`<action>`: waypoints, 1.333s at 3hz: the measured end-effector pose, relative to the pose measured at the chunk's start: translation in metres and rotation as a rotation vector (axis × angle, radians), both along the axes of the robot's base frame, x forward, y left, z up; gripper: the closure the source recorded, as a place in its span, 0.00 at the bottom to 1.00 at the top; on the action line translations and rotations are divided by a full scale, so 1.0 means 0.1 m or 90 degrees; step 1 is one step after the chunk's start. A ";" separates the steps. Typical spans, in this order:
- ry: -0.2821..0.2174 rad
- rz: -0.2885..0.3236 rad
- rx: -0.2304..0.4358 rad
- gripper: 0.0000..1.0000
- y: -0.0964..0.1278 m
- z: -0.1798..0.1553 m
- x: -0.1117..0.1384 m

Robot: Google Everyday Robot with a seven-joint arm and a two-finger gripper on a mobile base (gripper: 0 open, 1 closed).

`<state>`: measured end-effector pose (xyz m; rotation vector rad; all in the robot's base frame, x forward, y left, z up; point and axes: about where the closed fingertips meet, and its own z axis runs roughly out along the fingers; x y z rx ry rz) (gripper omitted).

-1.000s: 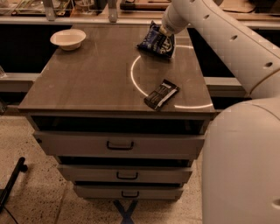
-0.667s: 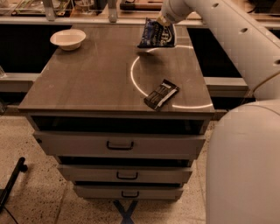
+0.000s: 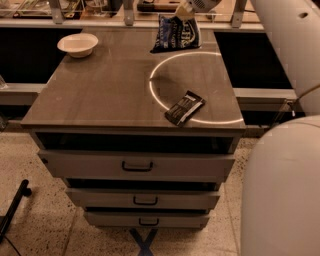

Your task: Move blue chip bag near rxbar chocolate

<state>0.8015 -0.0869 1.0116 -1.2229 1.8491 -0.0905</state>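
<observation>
Up over our drawer cabinet [image 3: 100, 95], the blue chip bag [image 3: 176, 34] hangs pinched at its top in the gripper [image 3: 183, 11], both well behind the rxbar chocolate [image 3: 185, 107]. We reckon the carry comes straight forward to that bar, which lies diagonally.

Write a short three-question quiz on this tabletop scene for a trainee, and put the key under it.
1. Fill in: as the picture shows it, the white bowl sits at the table's far ___ corner.
2. Choose: the claw, up over the table's far edge, is shut on: A. the bowl; B. the blue chip bag; C. nothing.
3. True or false: the chocolate bar lies flat on the table, apart from the bag.
Key: 1 left; 2 B; 3 true.
</observation>
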 end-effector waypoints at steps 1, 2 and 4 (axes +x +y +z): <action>0.036 0.007 0.024 1.00 -0.14 0.00 -0.32; 0.054 0.033 0.063 1.00 -0.40 -0.03 -0.73; 0.061 0.106 0.152 1.00 -0.59 -0.15 -1.15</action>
